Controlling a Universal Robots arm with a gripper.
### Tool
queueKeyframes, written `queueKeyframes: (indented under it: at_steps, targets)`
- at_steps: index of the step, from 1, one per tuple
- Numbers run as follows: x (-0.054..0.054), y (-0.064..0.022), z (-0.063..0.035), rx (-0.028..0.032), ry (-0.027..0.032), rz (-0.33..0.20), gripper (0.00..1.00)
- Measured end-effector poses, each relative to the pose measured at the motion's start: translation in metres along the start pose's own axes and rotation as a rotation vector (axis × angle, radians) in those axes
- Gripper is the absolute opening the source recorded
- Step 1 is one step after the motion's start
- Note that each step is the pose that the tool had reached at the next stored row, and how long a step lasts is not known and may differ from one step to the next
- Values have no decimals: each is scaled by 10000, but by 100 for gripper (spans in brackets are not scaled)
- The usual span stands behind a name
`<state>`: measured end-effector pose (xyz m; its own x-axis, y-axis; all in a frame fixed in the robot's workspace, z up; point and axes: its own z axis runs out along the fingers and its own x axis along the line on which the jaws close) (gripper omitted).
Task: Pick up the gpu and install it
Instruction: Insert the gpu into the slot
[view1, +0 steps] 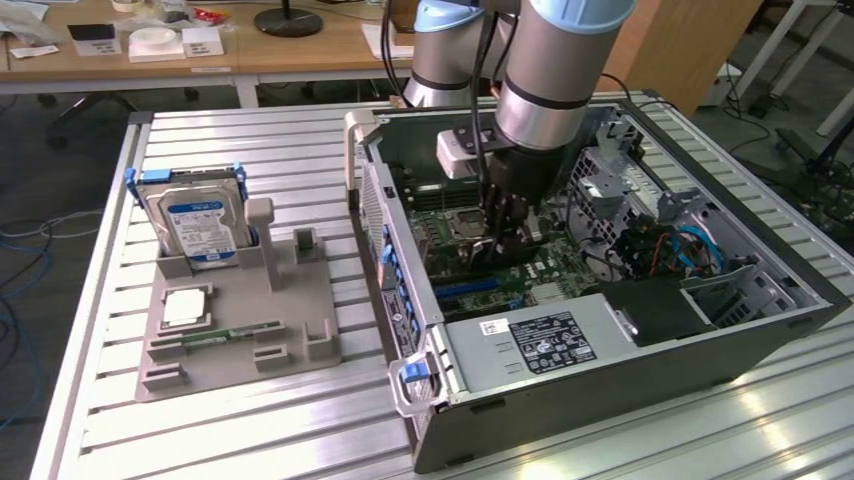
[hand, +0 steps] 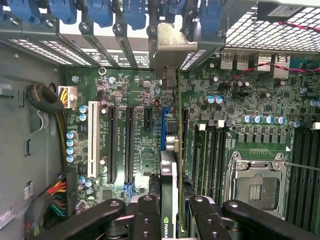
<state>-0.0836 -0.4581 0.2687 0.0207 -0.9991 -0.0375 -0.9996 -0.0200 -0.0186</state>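
- The slatted metal table (view1: 267, 130) carried everything, so each part lay within the arm's reach.
- The computer case (view1: 641, 350) lay on its side with the panel off, leaving the motherboard (hand: 140, 90) facing up for work from above.
- The robot arm (view1: 561, 70) reached straight down into the case.
- A grey fixture (view1: 220, 365) stood beside the case at the exterior view's left, holding a hard drive (view1: 198, 225) upright and a memory stick (view1: 220, 337) flat.
- The gpu (hand: 170, 170) stood on edge inside the case, along the blue slot (hand: 163, 127), its metal bracket (hand: 170, 45) at the rear openings. This looked like the line-up for seating, though I could not tell whether it was pressed home.
- The claw (hand: 170, 212) was partly closed and clamped on the card's top edge, a finger (hand: 145, 212) on each face keeping it vertical.
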Motion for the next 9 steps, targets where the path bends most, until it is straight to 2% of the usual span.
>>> queueKeyframes:
  at_steps: [9]
  targets:
    - [2,7,19,0,1,0,27]
